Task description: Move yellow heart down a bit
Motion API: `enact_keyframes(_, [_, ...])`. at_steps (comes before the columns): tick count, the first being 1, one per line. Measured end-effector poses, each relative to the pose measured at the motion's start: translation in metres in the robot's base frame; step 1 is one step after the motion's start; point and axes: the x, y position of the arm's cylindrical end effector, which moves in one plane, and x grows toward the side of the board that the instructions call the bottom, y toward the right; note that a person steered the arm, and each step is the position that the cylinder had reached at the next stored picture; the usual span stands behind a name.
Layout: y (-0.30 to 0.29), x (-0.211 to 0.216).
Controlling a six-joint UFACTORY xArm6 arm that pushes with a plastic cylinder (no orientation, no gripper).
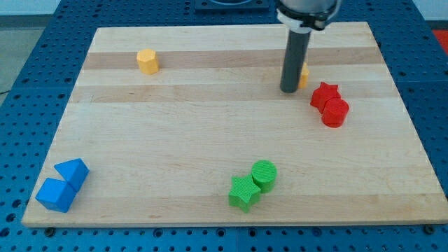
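Note:
A yellow block [304, 74], mostly hidden behind the rod, sits near the view's top right; its shape cannot be made out. My tip [289, 90] rests on the board just left of and slightly below that block, touching or nearly touching it. A second yellow block, hexagon-like [148, 61], sits at the view's top left.
A red star [325, 94] and a red cylinder [335, 112] touch each other right of the tip. A green cylinder [264, 174] and green star [243, 192] sit at the bottom middle. Two blue blocks [72, 172] [55, 194] sit at the bottom left. The wooden board [210, 119] lies on a blue perforated table.

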Motion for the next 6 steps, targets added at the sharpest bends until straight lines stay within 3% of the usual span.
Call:
enact_keyframes(1, [-0.032,-0.026])
enact_keyframes(2, [-0.026,-0.063])
enact_keyframes(4, [0.041,-0.052])
enact_keyframes(6, [0.018,-0.049])
